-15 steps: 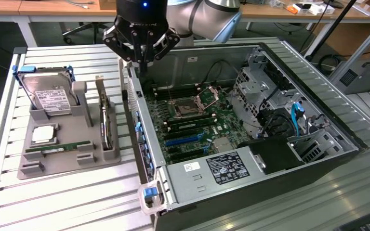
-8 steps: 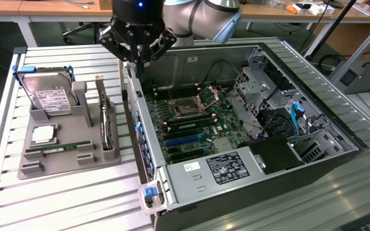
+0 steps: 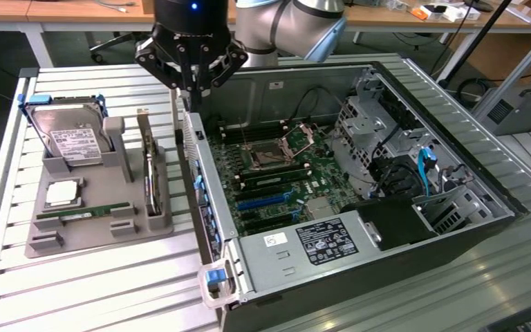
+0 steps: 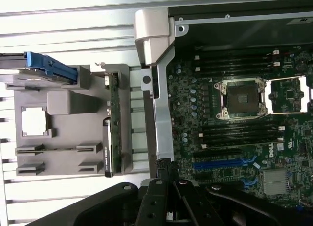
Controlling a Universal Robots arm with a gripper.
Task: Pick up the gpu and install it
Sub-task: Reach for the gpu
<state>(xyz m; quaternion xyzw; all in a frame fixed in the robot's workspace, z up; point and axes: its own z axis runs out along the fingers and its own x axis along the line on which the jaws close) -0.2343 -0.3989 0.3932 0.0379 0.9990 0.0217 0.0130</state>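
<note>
looking at the exterior view, you see the arm [image 3: 293, 21] reach in from the top of the picture with its wrist pointing straight down, so the gripper [image 3: 194, 93] hangs vertical. its black linkages spread wide at the top and narrow to 1 point below. the fingers are pressed together with nothing between them.

the tips sit over the far end of the computer case's [image 3: 275, 86] side wall, the one facing the grey holder [image 3: 95, 232]. in the wrist view the gripper [image 4: 166, 169] lines up over that same silver wall, between the holder [image 4: 68, 103] and the motherboard [image 4: 234, 152]. you cannot tell whether the tips touch the wall.

the gpu [image 3: 152, 176] is not in the grip. it stands on its long edge in the holder slot closest to the case, just beside the case wall and to the exterior view's left of the gripper. the wrist view shows the gpu [image 4: 111, 128] edge-on, green board above and a dark body below.

elsewhere in the holder you have the hard drive [image 3: 72, 142] leaning at the far end and the ram stick [image 3: 81, 213] standing on its long edge near the front. the holder and the case rest on a slatted table [image 3: 90, 290]. inside the open case, the cpu socket [image 3: 270, 153] sits uncovered on the motherboard [image 3: 284, 173].
</note>
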